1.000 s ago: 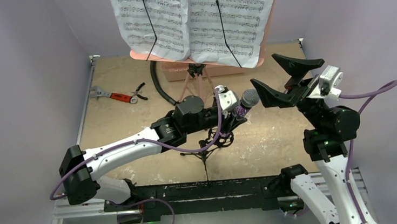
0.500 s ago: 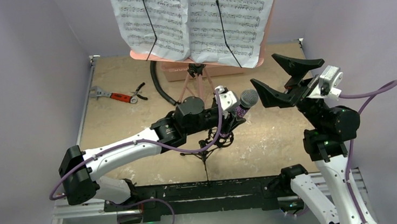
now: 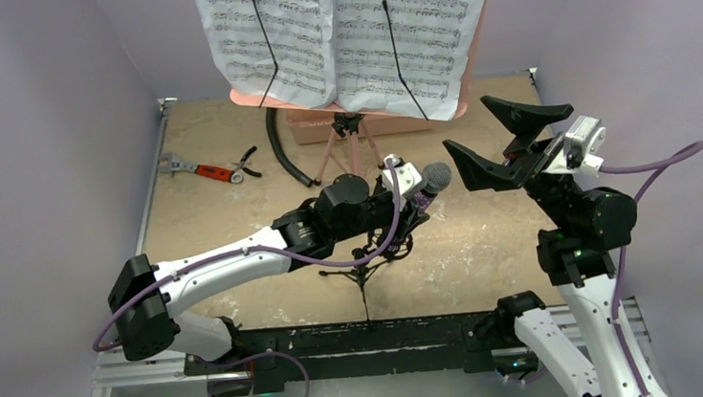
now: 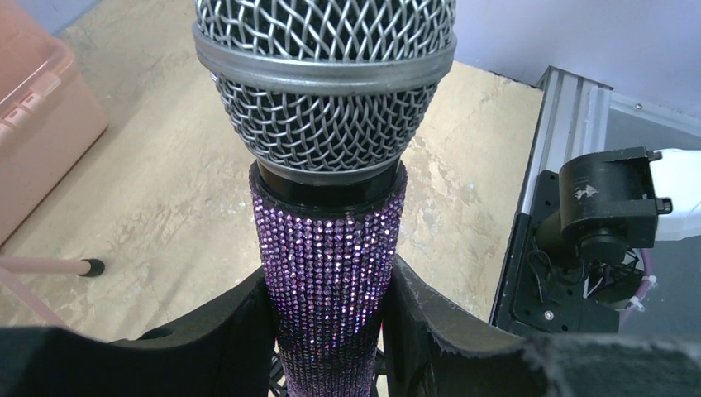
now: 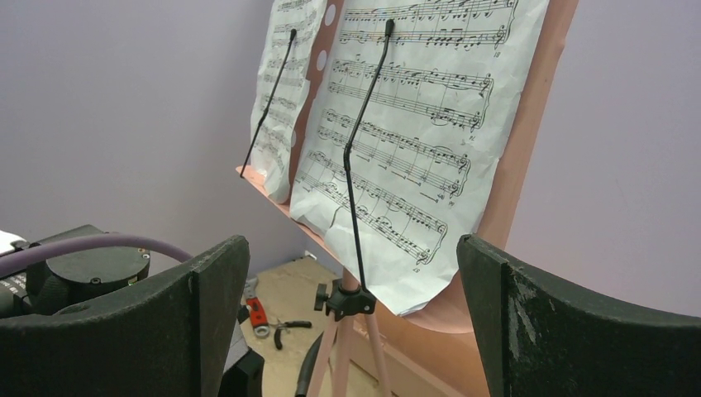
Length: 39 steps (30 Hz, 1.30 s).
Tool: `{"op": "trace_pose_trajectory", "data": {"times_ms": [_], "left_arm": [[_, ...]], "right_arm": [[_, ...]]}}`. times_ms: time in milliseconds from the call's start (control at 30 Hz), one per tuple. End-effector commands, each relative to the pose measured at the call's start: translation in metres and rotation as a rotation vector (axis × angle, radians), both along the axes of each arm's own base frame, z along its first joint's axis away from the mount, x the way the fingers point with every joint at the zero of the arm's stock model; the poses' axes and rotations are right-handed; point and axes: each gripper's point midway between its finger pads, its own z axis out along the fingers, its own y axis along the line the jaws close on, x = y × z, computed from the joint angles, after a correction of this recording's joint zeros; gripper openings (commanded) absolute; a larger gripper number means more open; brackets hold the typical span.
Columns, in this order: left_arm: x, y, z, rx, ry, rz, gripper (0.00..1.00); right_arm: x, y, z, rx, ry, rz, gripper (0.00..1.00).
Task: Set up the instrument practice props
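Observation:
A purple glittery microphone [image 4: 331, 273] with a grey mesh head [image 3: 436, 176] sits between the black fingers of my left gripper [image 4: 331, 289], which is shut on its body. It hangs above the small black tripod mic stand [image 3: 365, 260] at the table's middle front. The pink music stand [image 3: 348, 151] is upright at the back, with white sheet-music pages [image 3: 342, 26] held on it by two black wire arms. To the microphone's right, my right gripper [image 3: 506, 142] is raised and open with nothing in it. In the right wrist view it [image 5: 351, 248] faces the sheet-music pages [image 5: 397, 149].
A pink translucent box [image 4: 33, 124] lies on the board behind the music stand's legs. A red-handled wrench [image 3: 196, 167] and pliers [image 3: 248, 161] lie at the back left, beside a curved black hose [image 3: 284, 156]. Purple walls close in both sides.
My left gripper has shifted the microphone slightly to the left, and its head has drawn back from the right gripper. The right arm has not moved.

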Motion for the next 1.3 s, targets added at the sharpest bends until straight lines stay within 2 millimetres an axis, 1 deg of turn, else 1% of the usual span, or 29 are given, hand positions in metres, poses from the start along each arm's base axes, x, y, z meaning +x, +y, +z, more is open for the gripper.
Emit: {"op": "trace_pose_trajectory", "data": {"times_ms": [0,200,533,700,767,800,867,933,1067,1133,1267], "left_arm": [[0.001,0.000,0.003,-0.027,0.021,0.028,0.00],[0.001,0.002,-0.013,-0.007,0.059,0.046,0.00],[-0.005,0.008,-0.043,0.043,0.105,0.048,0.00],[-0.006,0.010,-0.047,0.056,0.100,0.048,0.00],[-0.006,0.010,-0.043,0.050,0.093,0.044,0.07],[-0.006,0.009,-0.041,0.045,0.088,0.042,0.12],[-0.005,0.008,-0.035,0.034,0.076,0.043,0.26],[-0.003,0.006,-0.026,0.014,0.060,0.045,0.38],[-0.001,0.000,-0.004,-0.046,0.032,0.038,0.56],[0.000,-0.004,0.006,-0.076,0.016,0.034,0.60],[0.007,-0.009,0.023,-0.117,-0.006,0.055,0.63]], "right_arm": [[-0.002,-0.001,0.002,0.014,-0.008,0.003,0.98],[0.000,0.000,0.001,0.013,-0.005,0.005,0.98],[0.001,0.000,-0.002,0.014,0.003,0.004,0.98],[0.000,0.000,-0.004,0.012,0.009,0.005,0.98],[0.001,-0.002,-0.005,0.023,0.012,-0.002,0.98],[0.000,-0.002,-0.005,0.028,0.013,-0.002,0.98],[-0.001,-0.002,-0.004,0.029,0.010,-0.002,0.98],[0.000,-0.003,-0.005,0.029,0.014,-0.007,0.98],[0.001,-0.003,-0.005,0.032,0.017,-0.005,0.98],[0.001,-0.003,-0.007,0.030,0.021,-0.007,0.98],[0.002,-0.003,-0.007,0.031,0.022,-0.006,0.98]]}}
